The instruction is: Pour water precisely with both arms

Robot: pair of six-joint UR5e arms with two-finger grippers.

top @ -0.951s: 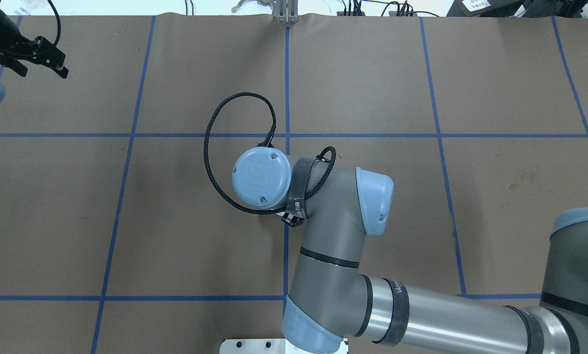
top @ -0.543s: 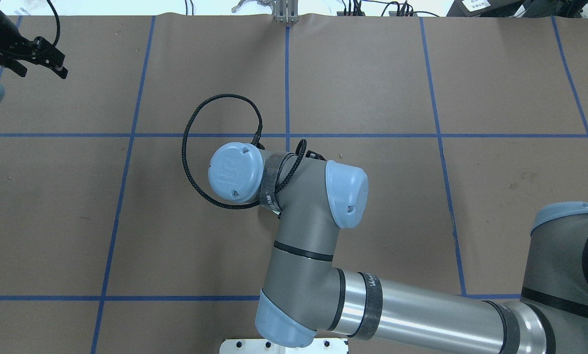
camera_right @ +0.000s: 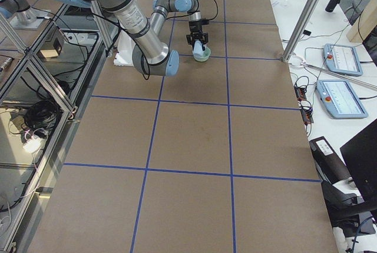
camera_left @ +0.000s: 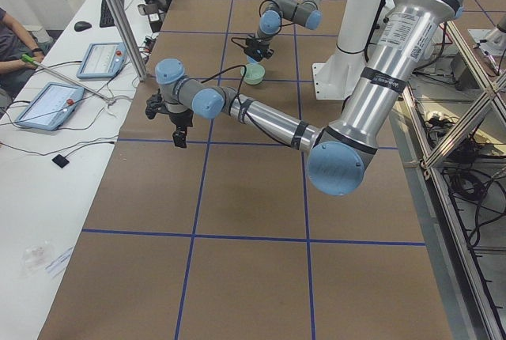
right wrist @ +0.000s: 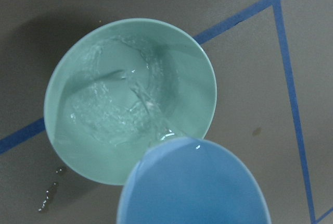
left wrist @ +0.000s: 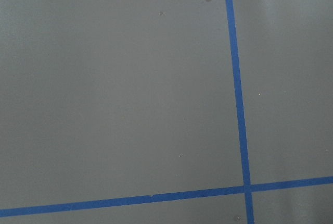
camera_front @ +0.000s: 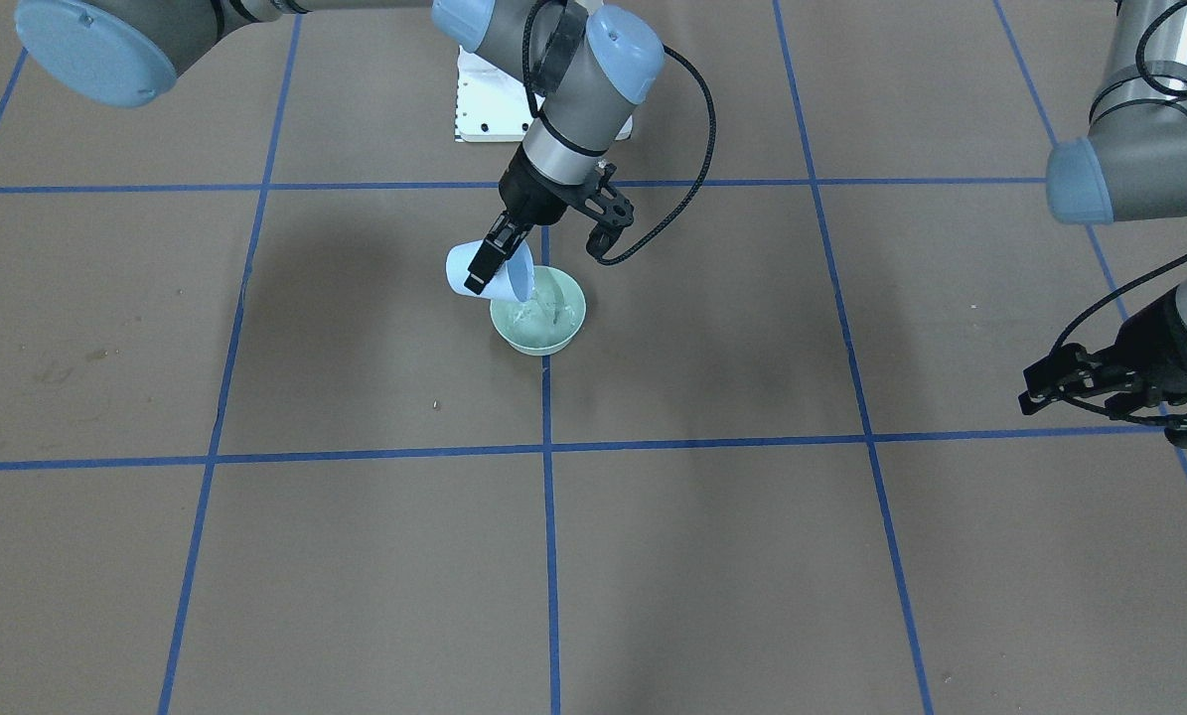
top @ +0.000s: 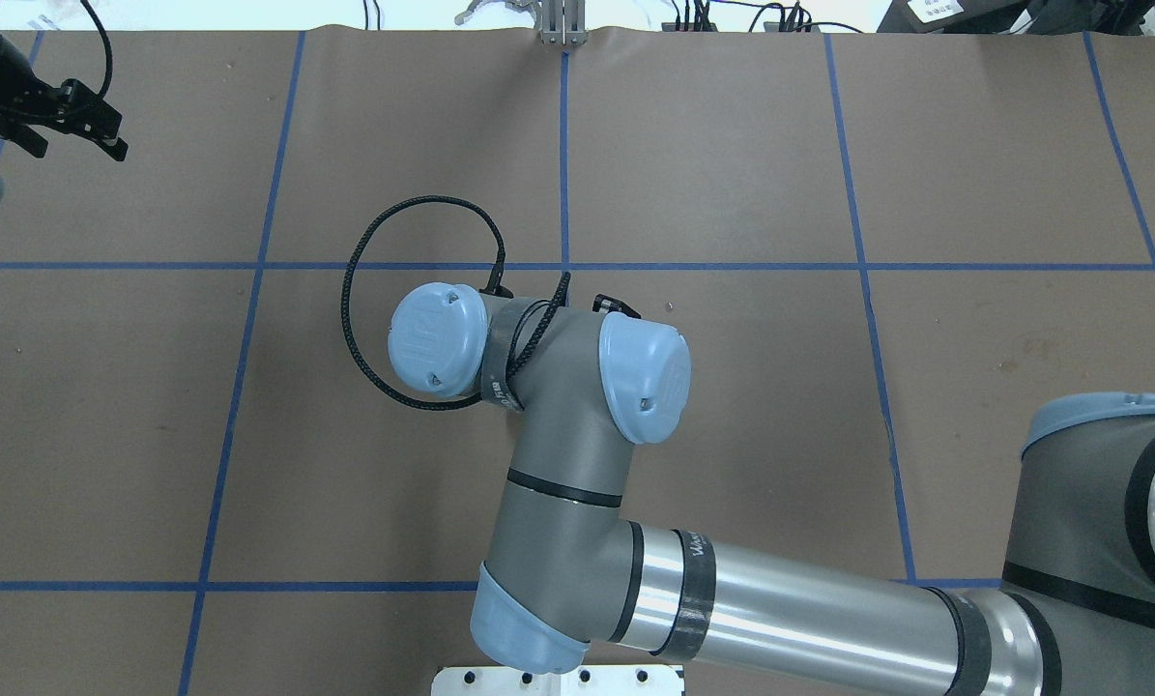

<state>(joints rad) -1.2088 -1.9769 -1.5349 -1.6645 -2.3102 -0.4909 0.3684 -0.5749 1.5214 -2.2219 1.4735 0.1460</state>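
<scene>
Plenty of bare brown desk [camera_front: 355, 556] on every side of the green bowl [camera_front: 539, 316], seated on a blue tape line [camera_front: 550, 556], with the desk's edges well away from it. Over the bowl's left rim in the front view: a blue cup [camera_front: 462, 268], tipped, pouring water into the bowl. Clamped on that cup from above: the right tool [camera_front: 536, 260]. Far off to the bowl's right, near a desk edge: the left tool [camera_front: 1105, 417], spread wide, holding nothing. Beside the bowl, a few spilled drops [right wrist: 49, 199].
</scene>
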